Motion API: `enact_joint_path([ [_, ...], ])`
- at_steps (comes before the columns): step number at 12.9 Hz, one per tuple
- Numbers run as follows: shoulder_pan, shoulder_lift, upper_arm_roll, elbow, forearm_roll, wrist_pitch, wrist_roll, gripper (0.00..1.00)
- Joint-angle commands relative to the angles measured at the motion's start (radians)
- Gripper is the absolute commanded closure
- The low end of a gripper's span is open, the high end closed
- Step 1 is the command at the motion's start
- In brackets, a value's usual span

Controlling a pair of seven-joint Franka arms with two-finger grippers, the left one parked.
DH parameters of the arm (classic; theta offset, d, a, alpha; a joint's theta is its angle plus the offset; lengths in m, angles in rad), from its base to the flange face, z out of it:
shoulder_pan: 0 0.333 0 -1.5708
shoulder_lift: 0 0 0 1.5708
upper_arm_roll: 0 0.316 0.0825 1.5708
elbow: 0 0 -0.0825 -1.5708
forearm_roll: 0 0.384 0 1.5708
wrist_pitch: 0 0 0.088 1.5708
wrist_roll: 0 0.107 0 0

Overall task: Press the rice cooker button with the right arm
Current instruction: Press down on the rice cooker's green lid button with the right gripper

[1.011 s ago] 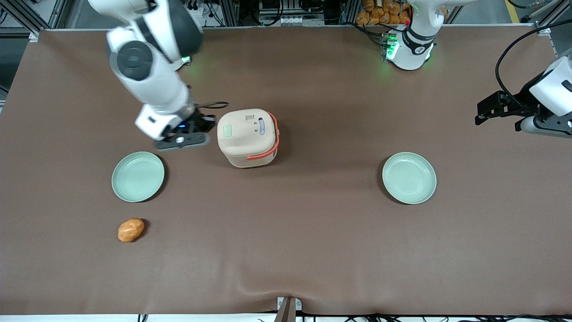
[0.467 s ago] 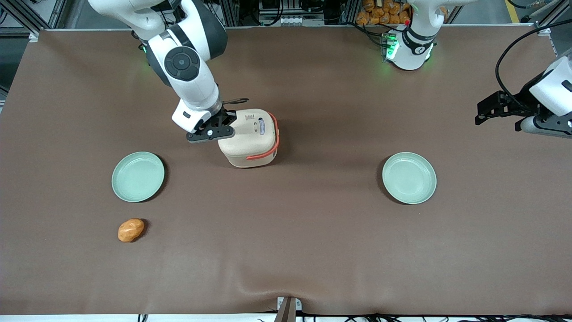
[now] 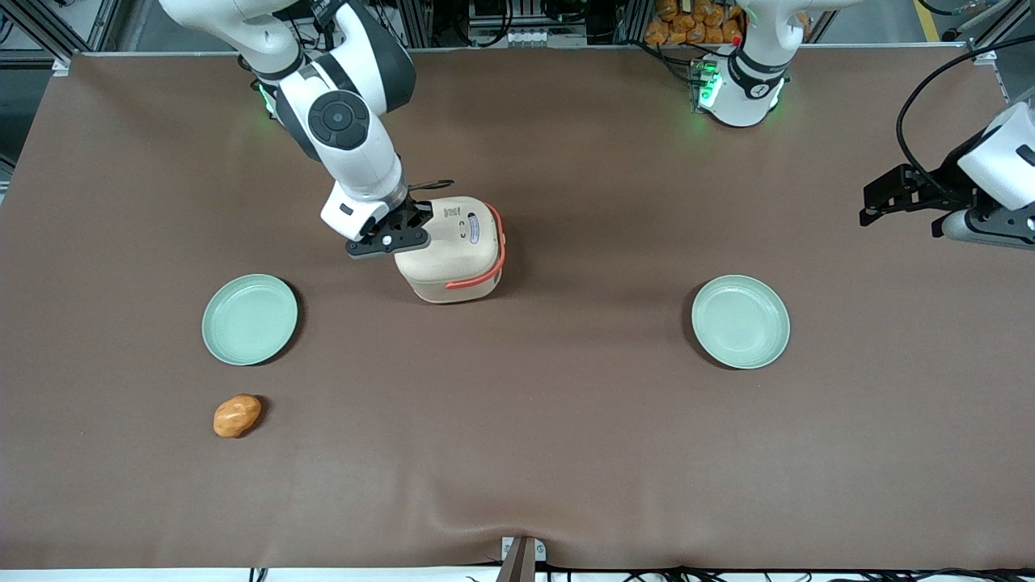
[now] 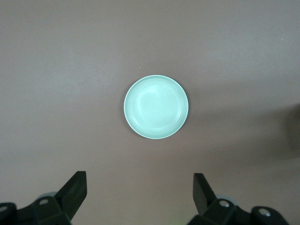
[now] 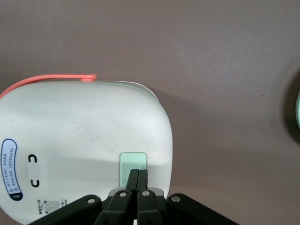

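At frame centre-left, the right arm's gripper [image 5: 138, 174], fingers pressed together holding nothing, rests its tips on the rice cooker's [image 3: 453, 255] button [image 5: 133, 161].

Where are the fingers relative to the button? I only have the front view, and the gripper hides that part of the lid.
Observer: In the right wrist view the gripper is over the rice cooker, its fingers shut together with their tips at the edge of the button.
Operator: Is the button covered?
Observer: No, most of its pale green face shows ahead of the tips. Whether they press it, I cannot tell.
Operator: Is the lid closed?
Observer: Yes, the cream lid lies flat, with the coral handle along its edge.
Operator: Anything under the parked arm?
Observer: A mint-green plate lies alone on the brown table.
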Motion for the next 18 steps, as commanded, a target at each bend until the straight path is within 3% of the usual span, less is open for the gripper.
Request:
enact_joint_path([
  [1, -0.012, -0.022, 0.018, -0.042, -0.018, 0.035, 0.015, 1.0],
  [12, -0.012, 0.011, 0.019, -0.104, -0.018, 0.151, 0.032, 1.0],
  [14, -0.024, -0.011, 0.019, -0.066, -0.017, 0.082, 0.035, 1.0],
  [18, -0.058, -0.04, 0.018, 0.189, 0.011, -0.208, 0.032, 1.0],
])
